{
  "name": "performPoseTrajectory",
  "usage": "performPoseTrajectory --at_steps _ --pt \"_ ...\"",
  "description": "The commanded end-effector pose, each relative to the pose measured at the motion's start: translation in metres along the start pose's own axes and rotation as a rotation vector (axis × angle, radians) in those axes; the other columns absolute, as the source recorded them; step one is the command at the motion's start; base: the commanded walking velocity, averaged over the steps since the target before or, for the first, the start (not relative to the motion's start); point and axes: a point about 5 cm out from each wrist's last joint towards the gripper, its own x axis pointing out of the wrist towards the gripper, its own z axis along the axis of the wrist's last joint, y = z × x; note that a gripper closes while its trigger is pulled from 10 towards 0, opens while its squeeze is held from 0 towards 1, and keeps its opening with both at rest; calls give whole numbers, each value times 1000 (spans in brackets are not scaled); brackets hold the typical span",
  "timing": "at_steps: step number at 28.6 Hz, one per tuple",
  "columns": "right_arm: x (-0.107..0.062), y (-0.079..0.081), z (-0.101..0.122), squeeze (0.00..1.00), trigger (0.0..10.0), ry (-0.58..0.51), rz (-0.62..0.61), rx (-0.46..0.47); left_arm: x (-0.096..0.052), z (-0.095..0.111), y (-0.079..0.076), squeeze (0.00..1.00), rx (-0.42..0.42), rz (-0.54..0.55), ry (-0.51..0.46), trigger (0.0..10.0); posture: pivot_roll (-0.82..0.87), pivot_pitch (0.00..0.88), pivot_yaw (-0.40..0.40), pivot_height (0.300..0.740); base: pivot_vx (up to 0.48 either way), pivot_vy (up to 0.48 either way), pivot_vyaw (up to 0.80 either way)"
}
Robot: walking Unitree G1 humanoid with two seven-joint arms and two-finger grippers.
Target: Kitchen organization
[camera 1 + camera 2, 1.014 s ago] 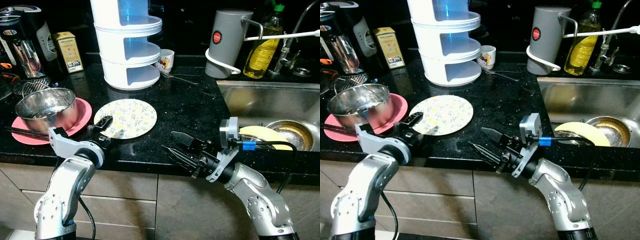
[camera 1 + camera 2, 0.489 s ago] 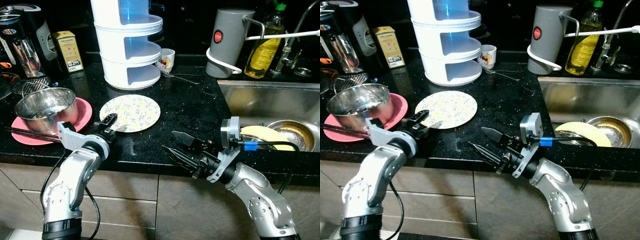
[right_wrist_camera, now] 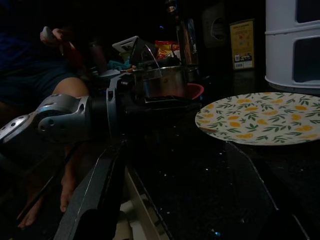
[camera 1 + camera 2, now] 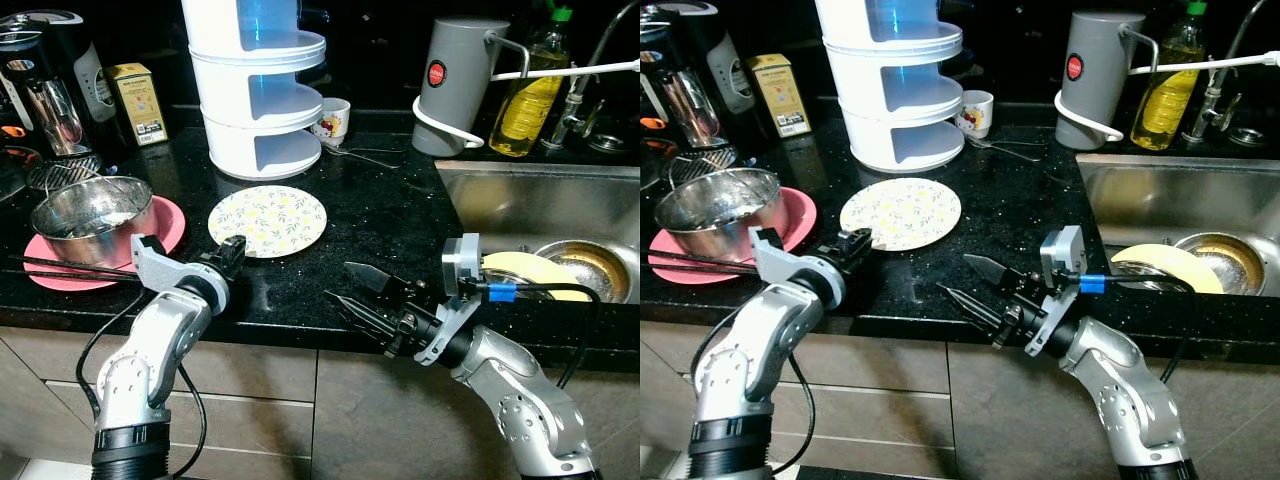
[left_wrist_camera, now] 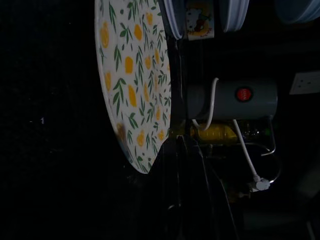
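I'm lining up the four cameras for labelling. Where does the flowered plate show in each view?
Left eye view: flowered plate on the black counter, just ahead of the left gripper.
Right eye view: the same spot, before the white tiered rack.
Left wrist view: a tall edge-on oval.
Right wrist view: at the right side.
Shared landmark: the white tiered rack behind the plate.

Floral plate (image 4: 267,220) — round, flat on the black counter (image 4: 380,215).
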Motion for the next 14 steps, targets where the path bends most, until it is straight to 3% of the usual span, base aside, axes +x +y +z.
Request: performPoseTrajectory --at_steps 1,8,9,14 --pt "-2 1 4 0 10000 -5 2 -10 3 -5 17 0 -12 76 26 0 -38 0 -3 740 0 0 0" --pt "-1 0 4 0 10000 -1 1 -14 2 -7 9 0 51 39 51 314 -37 0 -4 740 0 0 0" --pt "-1 0 4 0 10000 -1 1 -14 2 -12 3 0 79 10 81 10000 -37 0 -3 740 0 0 0" --pt "-2 -1 5 0 10000 -1 -2 -16 -3 -31 -14 0 198 -54 185 10000 -34 0 -2 740 0 0 0"
